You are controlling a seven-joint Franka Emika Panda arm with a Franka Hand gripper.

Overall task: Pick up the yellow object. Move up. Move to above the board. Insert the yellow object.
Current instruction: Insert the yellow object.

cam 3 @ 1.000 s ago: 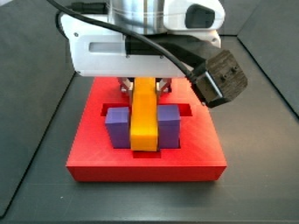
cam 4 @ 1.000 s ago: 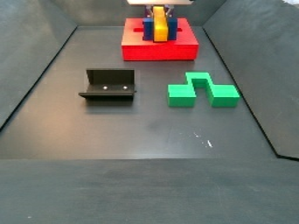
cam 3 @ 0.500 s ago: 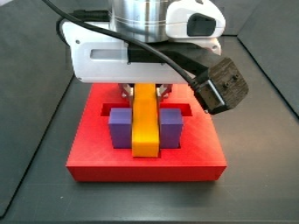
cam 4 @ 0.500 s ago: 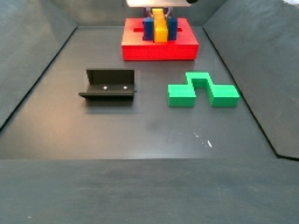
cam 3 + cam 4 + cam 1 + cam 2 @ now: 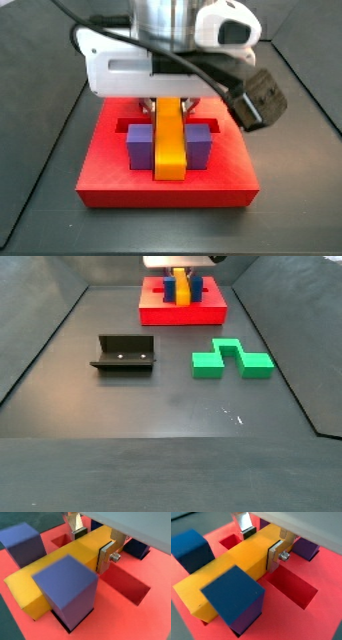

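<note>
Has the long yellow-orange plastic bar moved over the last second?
Yes. In a side view the yellow-orange bar, held in the gripper, has sunk lower between the purple posts, toward the red square board.

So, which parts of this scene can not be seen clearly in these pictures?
- Underside of the long yellow-orange plastic bar: hidden in both side views by the posts, so its seating depth in the flat red square board is unknown.
- Gripper: a finger is cut off by the frame in a wrist view.
- Far board slots: covered by the arm.
</note>
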